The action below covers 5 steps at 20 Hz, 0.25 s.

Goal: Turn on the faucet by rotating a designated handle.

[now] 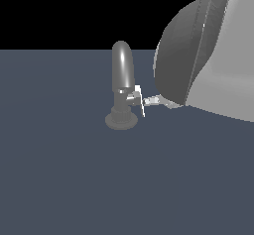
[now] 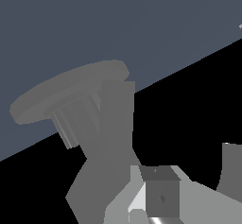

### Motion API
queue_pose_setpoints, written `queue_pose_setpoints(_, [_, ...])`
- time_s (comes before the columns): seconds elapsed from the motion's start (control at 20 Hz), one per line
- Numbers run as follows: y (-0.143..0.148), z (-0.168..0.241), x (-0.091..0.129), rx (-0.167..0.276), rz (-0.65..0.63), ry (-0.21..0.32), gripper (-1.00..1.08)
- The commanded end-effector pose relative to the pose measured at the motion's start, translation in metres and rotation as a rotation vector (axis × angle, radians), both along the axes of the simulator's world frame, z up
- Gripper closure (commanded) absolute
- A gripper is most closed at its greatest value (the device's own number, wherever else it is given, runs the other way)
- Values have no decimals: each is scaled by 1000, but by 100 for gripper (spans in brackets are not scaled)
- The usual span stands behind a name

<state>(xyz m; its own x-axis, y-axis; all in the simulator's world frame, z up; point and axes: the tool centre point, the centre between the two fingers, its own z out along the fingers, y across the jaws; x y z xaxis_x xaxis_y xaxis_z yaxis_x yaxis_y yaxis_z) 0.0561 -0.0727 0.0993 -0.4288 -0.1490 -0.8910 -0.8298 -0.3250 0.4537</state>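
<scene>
The faucet (image 1: pixel 122 83) is a glossy grey tap with a tall arched spout on a round ribbed base, standing mid-scene in the exterior view. The handle (image 1: pixel 136 98) is a small bright stub with a thin lever tip, sticking out from the lower body toward the exterior view's right. My gripper (image 1: pixel 153 101) reaches in from the right; its pale fingertips sit right beside the lever tip, and contact is unclear. The arm's bulk hides most of the hand. In the wrist view the faucet (image 2: pixel 106 138) fills the middle, with one fingertip (image 2: pixel 160 197) close against a bright part.
The faucet stands on a flat dark blue-grey floor (image 1: pixel 74 179). The large grey and white arm body (image 1: pixel 208 55) fills the upper right of the exterior view. A grey curved piece (image 2: pixel 232 171) shows at the wrist view's edge.
</scene>
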Motion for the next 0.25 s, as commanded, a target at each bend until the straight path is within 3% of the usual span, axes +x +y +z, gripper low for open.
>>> queue_pose_setpoints(0.0, [10,-58,-2,-39,-54,60,108])
queue_pose_setpoints(0.2, [10,-60,-1,-39,-54,61,108])
